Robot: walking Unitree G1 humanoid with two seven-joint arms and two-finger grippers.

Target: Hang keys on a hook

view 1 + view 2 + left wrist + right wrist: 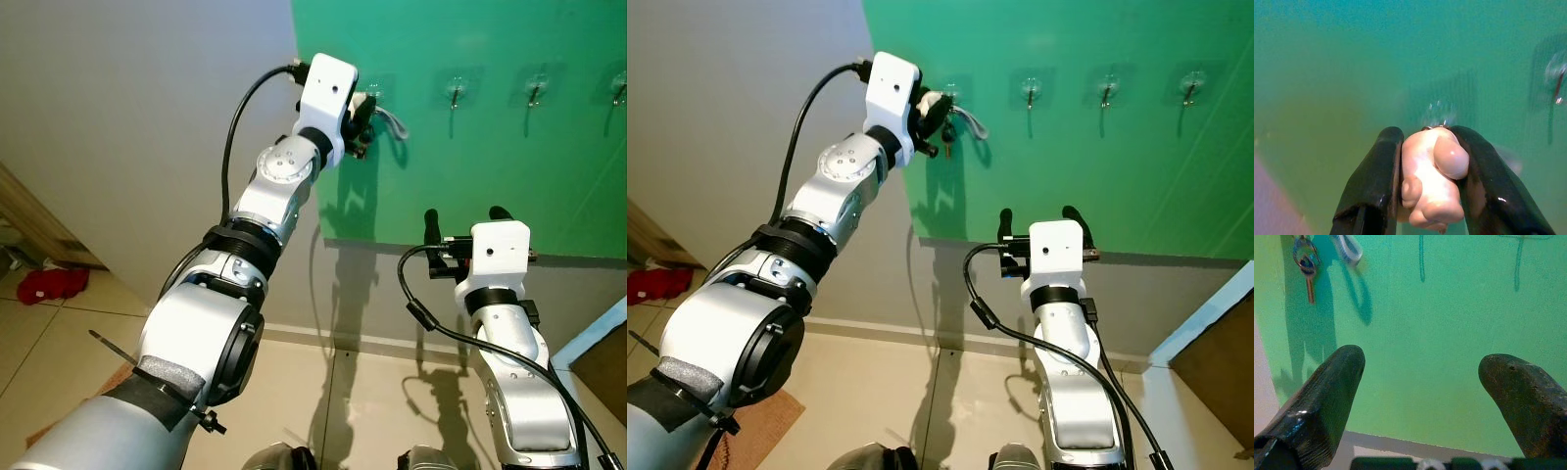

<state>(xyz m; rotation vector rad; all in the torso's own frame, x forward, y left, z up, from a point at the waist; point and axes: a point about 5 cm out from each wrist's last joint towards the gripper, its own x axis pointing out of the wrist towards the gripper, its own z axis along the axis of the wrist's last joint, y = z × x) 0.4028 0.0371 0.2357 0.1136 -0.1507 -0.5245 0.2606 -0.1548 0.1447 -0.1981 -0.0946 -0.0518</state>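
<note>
My left gripper (363, 110) is raised against the green wall (490, 166), shut on a pale rounded keychain charm (1432, 181). Below the charm hang the key ring and key (1306, 263), and a grey strap loop (392, 123) trails to the right. A clear stick-on hook (1440, 110) sits on the wall just beyond the charm; whether the ring touches it I cannot tell. Three more hooks (456, 93) (534, 90) (619, 88) line the wall to the right. My right gripper (465, 213) stands lower, open, with nothing between its fingers (1327, 391).
A grey wall (147, 117) adjoins the green panel on the left. Down on the tiled floor lie a red cloth (54, 284) and a brown mat (754, 416). Wooden furniture (39, 230) stands at far left, a blue-edged panel (598, 333) at lower right.
</note>
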